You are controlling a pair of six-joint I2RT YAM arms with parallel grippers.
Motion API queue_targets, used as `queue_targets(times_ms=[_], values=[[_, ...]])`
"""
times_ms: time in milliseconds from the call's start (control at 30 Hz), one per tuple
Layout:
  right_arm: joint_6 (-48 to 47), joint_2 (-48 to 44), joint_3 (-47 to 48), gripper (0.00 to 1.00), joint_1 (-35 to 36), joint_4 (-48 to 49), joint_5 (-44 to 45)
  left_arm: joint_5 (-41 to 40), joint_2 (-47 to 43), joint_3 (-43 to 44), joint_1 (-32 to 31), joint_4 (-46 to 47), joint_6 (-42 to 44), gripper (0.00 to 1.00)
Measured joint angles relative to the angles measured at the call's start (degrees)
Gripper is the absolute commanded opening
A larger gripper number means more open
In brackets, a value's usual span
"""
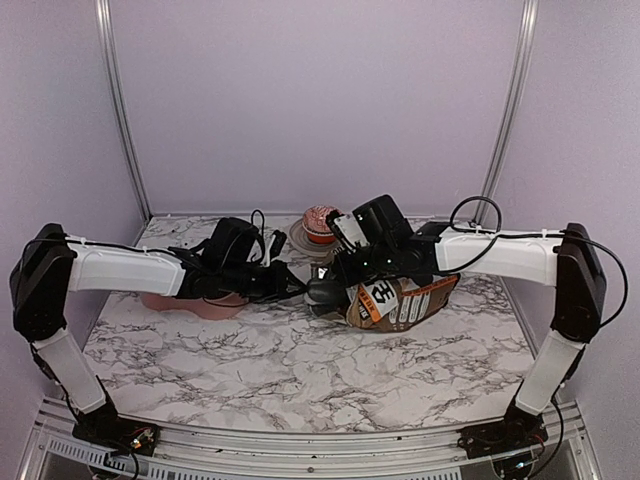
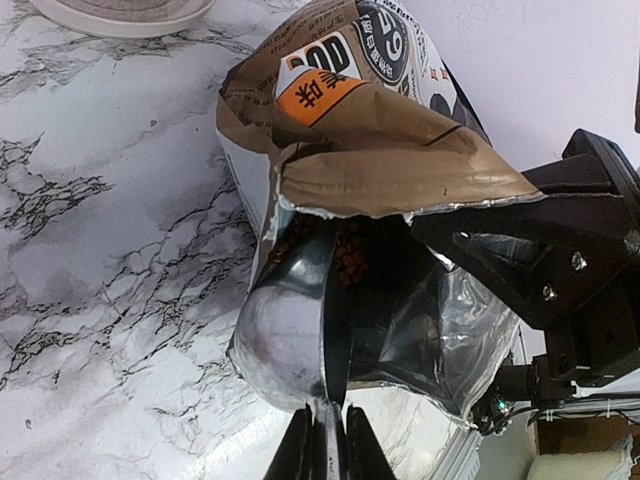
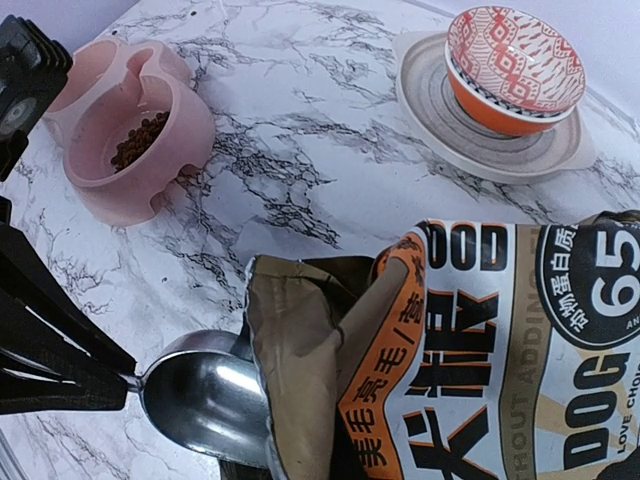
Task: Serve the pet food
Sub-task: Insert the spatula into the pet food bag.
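The pet food bag [image 3: 480, 350] lies on the marble table with its torn mouth held open. My right gripper [image 2: 450, 230] is shut on the bag's upper flap. My left gripper [image 2: 325, 445] is shut on the thin handle of a metal scoop [image 2: 285, 335]. The scoop's bowl sits on its side, partly inside the bag's mouth. Reddish-brown kibble [image 2: 350, 252] shows deep inside the foil-lined bag. A pink pet bowl [image 3: 95, 185] at the left holds a small heap of kibble [image 3: 140, 140]. From above, both grippers meet at the bag [image 1: 410, 298].
A red-patterned bowl [image 3: 515, 65] stands on a grey-ringed plate [image 3: 430, 100] behind the bag, near the back wall. The pink bowl [image 1: 195, 303] lies under the left arm. Bare marble table [image 1: 300, 370] stretches toward the near edge.
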Motion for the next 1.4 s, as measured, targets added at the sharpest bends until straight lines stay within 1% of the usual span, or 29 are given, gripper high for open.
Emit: queue_targets(times_ms=[233, 533, 700, 933, 1067, 1233, 1400], values=[[-0.2, -0.2, -0.7, 0.0, -0.7, 0.8, -1.6, -4.2, 0.8, 3.2, -1.5, -4.6, 1.9, 0.0], [-0.2, -0.2, -0.9, 0.0, -1.0, 1.2, -2.7, -14.8, 3.8, 8.2, -5.9, -11.8, 5.1, 0.0], [0.0, 0.9, -0.9, 0.0, -1.0, 1.7, -3.8, -19.2, 4.7, 8.5, -7.2, -13.6, 5.3, 0.0], [0.6, 4.0, 0.2, 0.0, -0.2, 3.1, -5.7, -23.6, 4.6, 8.5, -7.4, -15.0, 6.6, 0.0], [1.0, 6.3, 2.3, 0.0, 1.4, 2.9, -4.8, -26.3, 2.9, 6.4, -7.4, -15.0, 7.0, 0.0], [1.8, 9.2, 5.7, 0.0, 4.1, 1.4, -3.8, -28.8, -4.0, -1.1, -7.3, -14.7, 7.5, 0.0], [2.2, 12.6, 10.8, 0.0, 6.5, -0.5, -4.0, -29.4, -9.6, -7.1, -6.7, -14.4, 8.2, 0.0]])
